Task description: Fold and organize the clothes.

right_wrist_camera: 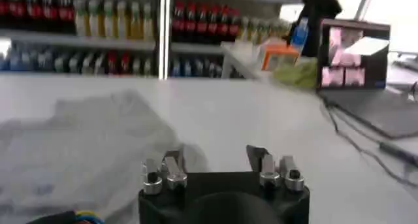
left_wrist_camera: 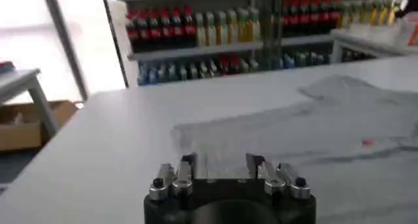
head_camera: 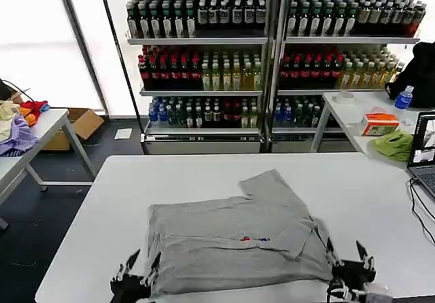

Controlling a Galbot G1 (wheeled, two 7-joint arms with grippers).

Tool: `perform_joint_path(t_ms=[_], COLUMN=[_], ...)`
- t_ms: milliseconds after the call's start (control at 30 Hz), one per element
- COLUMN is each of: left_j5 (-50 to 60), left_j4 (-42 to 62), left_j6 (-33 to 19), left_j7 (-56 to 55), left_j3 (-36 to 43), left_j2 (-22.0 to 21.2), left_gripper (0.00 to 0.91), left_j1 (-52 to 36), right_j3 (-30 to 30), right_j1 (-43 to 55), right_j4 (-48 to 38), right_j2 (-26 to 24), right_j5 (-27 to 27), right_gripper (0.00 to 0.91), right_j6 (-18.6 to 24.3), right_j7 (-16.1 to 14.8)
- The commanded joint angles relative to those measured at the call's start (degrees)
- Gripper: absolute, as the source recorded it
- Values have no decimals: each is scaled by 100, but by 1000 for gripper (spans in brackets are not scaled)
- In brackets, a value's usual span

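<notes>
A light grey shirt (head_camera: 234, 238) lies partly folded on the white table (head_camera: 136, 187), toward its near edge, one sleeve reaching toward the far side and a small red and blue print showing near its middle. The left gripper (head_camera: 141, 270) sits low at the shirt's near left corner, fingers spread apart and pointing away from the robot and slightly down. The right gripper (head_camera: 346, 261) sits at the near right corner, likewise spread and holding nothing. Bottle shelves (head_camera: 272, 51) stand behind
</notes>
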Motion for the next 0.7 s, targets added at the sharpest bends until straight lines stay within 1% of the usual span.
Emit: perform_joint_path(t_ms=[33, 100, 133, 167, 200, 233, 267, 300, 333, 367, 400, 467, 600, 700], left_j5=[-1091, -1255, -1342, -1353, -1353, -1368, -1419, -1454, -1522, -1578, -1597, -1598, -1607, -1590], left_j4=[674, 1095, 1468, 1711, 1953, 2206, 2411, 2519, 2757, 2914, 3052, 3359, 3939, 4099], left_j6=[31, 185, 302, 474, 587, 813, 955, 1022, 1125, 1147, 1149, 1150, 1156, 1160], left_j7=[907, 1007, 1009, 1006, 1001, 1008, 998, 988, 1002, 996, 988, 983, 955, 925], left_j3=[-232, -125, 9, 97, 214, 315, 407, 444, 518, 582, 637, 746, 863, 860], left_j2=[155, 270, 305, 315, 353, 432, 486, 504, 567, 599, 623, 644, 619, 621], left_gripper=[907, 907, 907, 907, 907, 907, 907, 907, 907, 907, 907, 907, 907, 907], left_j1=[-2434, -2783, -3223, -3427, -3684, -3847, -3963, -4050, -4286, -4347, -4506, -4785, -5072, -5097], right_j3=[217, 60, -238, -403, -644, -1019, -1241, -1440, -1733, -1947, -2053, -2419, -2919, -3055], right_j1=[2264, 2661, 3254, 3579, 3886, 4349, 4743, 4958, 5229, 5449, 5637, 6055, 6740, 6966], right_j4=[-966, -1305, -1902, -2151, -2544, -2948, -3200, -3351, -3707, -3957, -4096, -4655, -5606, -5972], right_j2=[-286, -443, -506, -529, -593, -626, -619, -603, -537, -481, -455, -300, -47, 95], right_j5=[632, 573, 409, 409, 455, 607, 772, 841, 929, 979, 1017, 1036, 1097, 1088], right_gripper=[907, 907, 907, 907, 907, 907, 907, 907, 907, 907, 907, 907, 907, 907], right_j6=[-127, -125, -86, -135, -177, -437, -638, -734, -892, -959, -983, -1058, -1083, -1081], right_j7=[-980, -885, -638, -602, -609, -635, -642, -641, -675, -710, -720, -807, -983, -1082])
